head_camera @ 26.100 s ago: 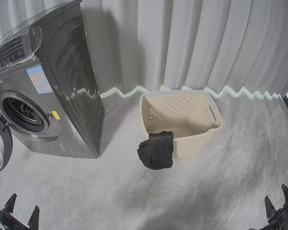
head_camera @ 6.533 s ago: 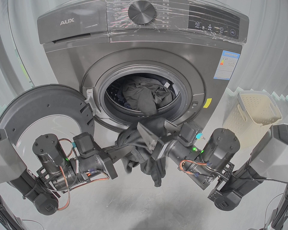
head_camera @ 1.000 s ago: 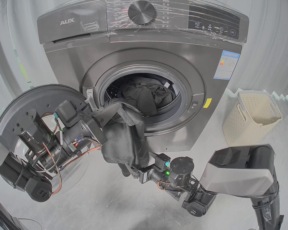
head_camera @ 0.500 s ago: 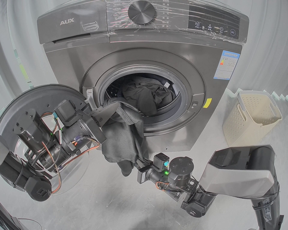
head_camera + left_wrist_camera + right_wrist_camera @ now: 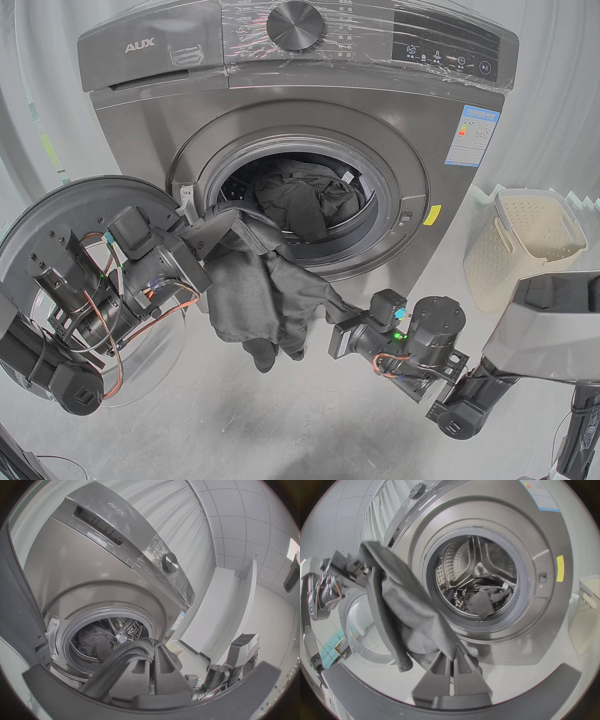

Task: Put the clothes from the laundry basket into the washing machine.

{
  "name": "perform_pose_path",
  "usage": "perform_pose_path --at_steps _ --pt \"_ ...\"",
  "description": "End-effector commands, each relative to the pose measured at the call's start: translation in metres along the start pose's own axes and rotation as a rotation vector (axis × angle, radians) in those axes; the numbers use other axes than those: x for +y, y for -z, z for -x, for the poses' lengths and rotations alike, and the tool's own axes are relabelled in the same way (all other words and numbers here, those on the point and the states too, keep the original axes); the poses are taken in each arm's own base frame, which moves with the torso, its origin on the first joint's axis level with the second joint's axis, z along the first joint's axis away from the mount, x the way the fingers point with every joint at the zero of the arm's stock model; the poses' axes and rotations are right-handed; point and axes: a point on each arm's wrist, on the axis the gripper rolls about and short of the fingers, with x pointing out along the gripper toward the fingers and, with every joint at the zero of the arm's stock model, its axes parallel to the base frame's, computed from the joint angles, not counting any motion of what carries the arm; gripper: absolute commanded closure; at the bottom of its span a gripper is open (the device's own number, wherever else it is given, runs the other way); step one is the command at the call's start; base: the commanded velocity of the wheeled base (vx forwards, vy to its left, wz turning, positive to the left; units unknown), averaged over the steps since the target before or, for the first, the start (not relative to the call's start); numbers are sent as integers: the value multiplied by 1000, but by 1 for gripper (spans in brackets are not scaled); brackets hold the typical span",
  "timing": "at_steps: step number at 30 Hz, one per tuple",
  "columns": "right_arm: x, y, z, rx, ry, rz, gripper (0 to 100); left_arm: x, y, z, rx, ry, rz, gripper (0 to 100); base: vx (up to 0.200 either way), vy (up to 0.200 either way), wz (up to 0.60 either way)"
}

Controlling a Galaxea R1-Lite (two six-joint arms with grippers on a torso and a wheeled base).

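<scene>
Closest in, the right hand (image 5: 452, 655) sits low in front of the washing machine (image 5: 156, 56). Its fingers are pinched together on one corner of a dark garment (image 5: 262, 287). The cloth stretches up from there to the left hand (image 5: 153, 658), which is clamped tight on the other end just by the lip of the porthole. The slack between them hangs in folds above the grey floor (image 5: 250, 425). Beside the left hand, the round door (image 5: 75, 200) stands swung wide open. Further in, more dark clothes (image 5: 306, 197) lie heaped in the drum. Off to the right of the machine, the cream laundry basket (image 5: 531, 250) stands on the floor before a pale curtain (image 5: 562, 94).
</scene>
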Motion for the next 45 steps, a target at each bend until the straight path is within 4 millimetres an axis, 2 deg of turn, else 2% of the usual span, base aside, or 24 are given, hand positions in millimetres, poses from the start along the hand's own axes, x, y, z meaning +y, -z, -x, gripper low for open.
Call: perform_pose_path --at_steps 1,4,10,11,15,17,20,22,23,26,32,45 --pt "-16 -36 17 -74 48 -11 100 5 0 1 1 -17 -1 100 0 0 0" --pt "-22 -48 24 -105 64 -20 100 3 2 2 10 -14 6 100 0 0 0" --pt "-16 -64 42 -137 41 -39 100 -6 16 9 78 19 32 100 0 0 0" --pt "-15 -66 44 -142 37 -40 100 -8 20 10 96 34 39 0 0 0 0" --pt "-12 -80 49 -186 26 -43 100 -16 32 14 152 65 69 0 0 0 0" --pt "-10 -98 53 -249 15 -45 100 -18 49 17 216 58 89 0 0 0 0" --pt "-8 -116 56 -316 -1 -48 100 -15 66 16 274 47 106 0 0 0 0" --pt "-7 -120 57 -332 -4 -50 100 -14 71 16 290 41 111 0 0 0 0" --pt "-6 -130 59 -363 -8 -52 100 -10 81 16 325 25 122 0 0 0 0" --pt "-6 -138 62 -388 -12 -55 100 -5 93 18 367 4 136 0 0 0 0" --pt "-4 -145 60 -418 -15 -59 100 0 109 18 417 -11 144 0 0 0 0" --pt "-6 -147 57 -430 -1 -61 100 9 137 18 498 -29 128 0 0 0 0"
